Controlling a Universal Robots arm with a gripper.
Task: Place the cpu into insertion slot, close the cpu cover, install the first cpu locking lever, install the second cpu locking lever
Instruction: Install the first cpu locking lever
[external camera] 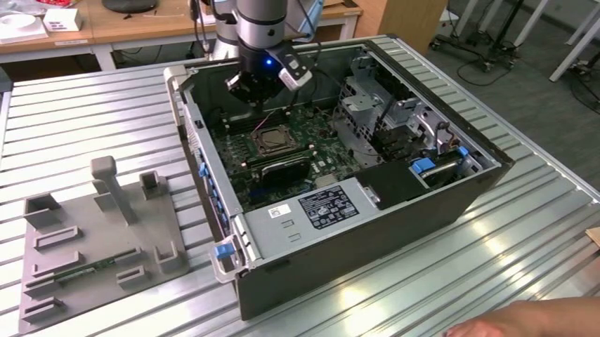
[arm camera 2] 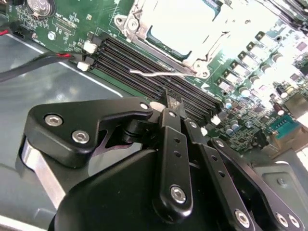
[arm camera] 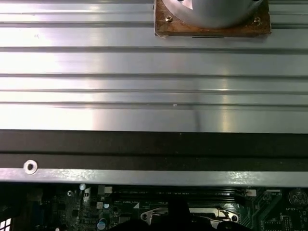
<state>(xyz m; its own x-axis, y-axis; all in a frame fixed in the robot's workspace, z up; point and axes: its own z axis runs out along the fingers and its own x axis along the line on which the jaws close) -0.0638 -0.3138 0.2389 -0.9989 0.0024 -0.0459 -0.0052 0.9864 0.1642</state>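
Started at the exterior view's left: found a grey fixture (external camera: 94, 232) flat on the ribbed tabletop (external camera: 84, 119), well apart from the work. Moved right to the open case (external camera: 375, 232), lying on its side with the green board (external camera: 319, 151) facing up. Found the hand (external camera: 251, 95) hanging over the board's far part, with the slot (external camera: 272, 140) just nearer the camera and slightly toward the exterior view's right.

Saw, in the second wrist view, the hand (arm camera 2: 169, 99) with its fingers (arm camera 2: 173, 144) drawn together and nothing gripped between them. Noted the black memory slots (arm camera 2: 120, 55) directly past the tips, then a thin wire lever (arm camera 2: 154, 73) lying open, its long axis slanting across those slots. Placed the cover (arm camera 2: 163, 49) beyond the lever, seemingly down over the slot, with a bright silvery square, judged to be the cpu (arm camera 2: 187, 24), seated inside its cut-out. Judged the lever not yet latched. Ended right, at the drive cage (external camera: 384, 112).
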